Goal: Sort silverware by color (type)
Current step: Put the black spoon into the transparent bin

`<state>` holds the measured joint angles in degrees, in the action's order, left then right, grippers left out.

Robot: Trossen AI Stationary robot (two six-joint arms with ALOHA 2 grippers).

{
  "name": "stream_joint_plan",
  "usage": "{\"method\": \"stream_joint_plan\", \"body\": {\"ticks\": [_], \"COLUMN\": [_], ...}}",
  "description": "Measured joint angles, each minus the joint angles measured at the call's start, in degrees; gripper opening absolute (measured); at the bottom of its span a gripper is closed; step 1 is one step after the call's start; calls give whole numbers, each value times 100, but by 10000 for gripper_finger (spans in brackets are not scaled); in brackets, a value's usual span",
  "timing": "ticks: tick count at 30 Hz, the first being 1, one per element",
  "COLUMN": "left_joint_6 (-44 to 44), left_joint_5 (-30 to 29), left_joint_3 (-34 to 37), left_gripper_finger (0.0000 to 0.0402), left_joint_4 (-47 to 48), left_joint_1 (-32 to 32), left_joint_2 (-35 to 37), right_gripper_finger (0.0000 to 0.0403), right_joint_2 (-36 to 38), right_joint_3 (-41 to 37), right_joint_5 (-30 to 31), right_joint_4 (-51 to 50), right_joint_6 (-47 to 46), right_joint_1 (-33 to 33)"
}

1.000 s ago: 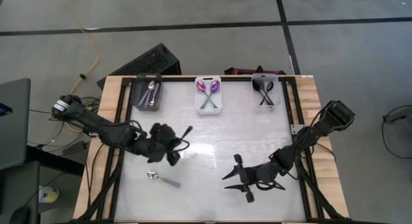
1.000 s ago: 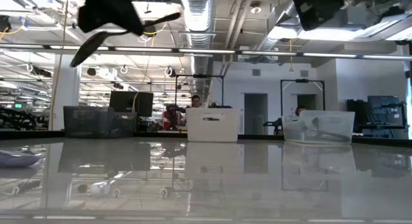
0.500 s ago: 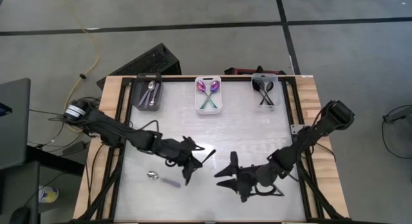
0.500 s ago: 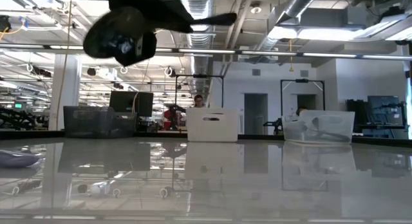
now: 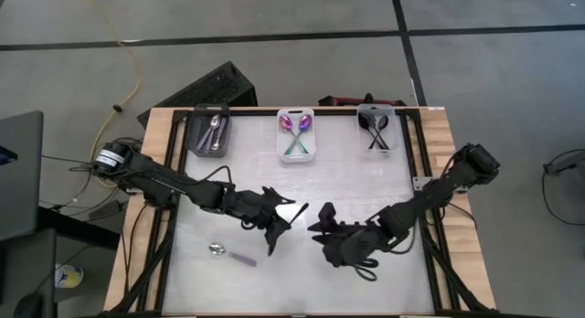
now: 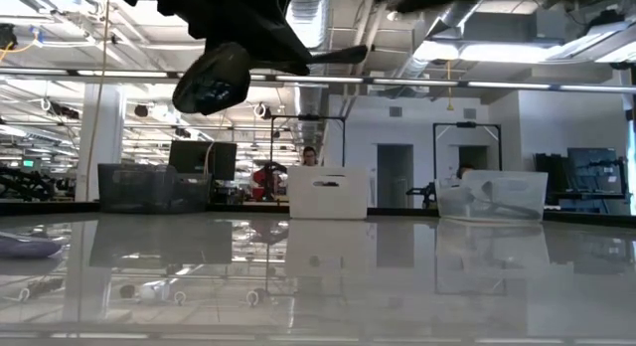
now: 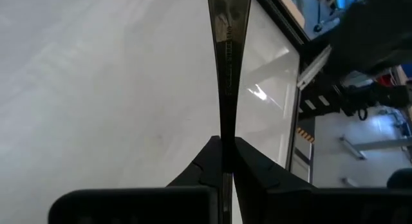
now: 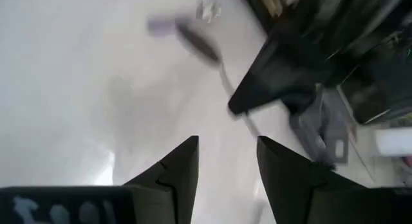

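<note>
Currently the left tool [image 5: 274, 219] is clamped fully onto a glossy black spoon [image 5: 291, 214], held above the middle of the tabletop [image 5: 366, 181]. The spoon is slim, dark and reflective; in the left wrist view its handle [image 7: 226, 63] runs straight out from between the closed fingers [image 7: 209, 163]. From above, its long axis lies diagonally, the free end pointing toward the right tool [image 5: 322, 228], just beside it. The right tool stands partly open and holds nothing. A purple-handled spoon [image 5: 230, 255] lies flat on the tabletop near the left tool.
</note>
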<state>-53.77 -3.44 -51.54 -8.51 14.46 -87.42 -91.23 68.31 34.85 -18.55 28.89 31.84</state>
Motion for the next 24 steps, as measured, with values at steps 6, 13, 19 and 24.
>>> {"method": "stream_joint_plan", "body": {"ticks": [6,13,19,24], "left_joint_6": [-16,-32,-11,-1], "left_joint_5": [-1,9,21,17], "left_joint_3": [3,6,6,8], "left_gripper_finger": [6,6,6,6], "left_joint_4": [15,125,181,262], "left_joint_1": [-172,-181,-182,-181], "left_joint_2": [2,2,4,4], "right_gripper_finger": [179,179,176,137], "right_joint_2": [-299,-628,-849,-856], "right_joint_3": [-4,0,-12,-12], "right_joint_5": [333,505,767,756], "right_joint_4": [27,423,509,566], "right_joint_6": [576,988,1301,1276], "right_joint_1": [-381,-753,-932,-936]}}
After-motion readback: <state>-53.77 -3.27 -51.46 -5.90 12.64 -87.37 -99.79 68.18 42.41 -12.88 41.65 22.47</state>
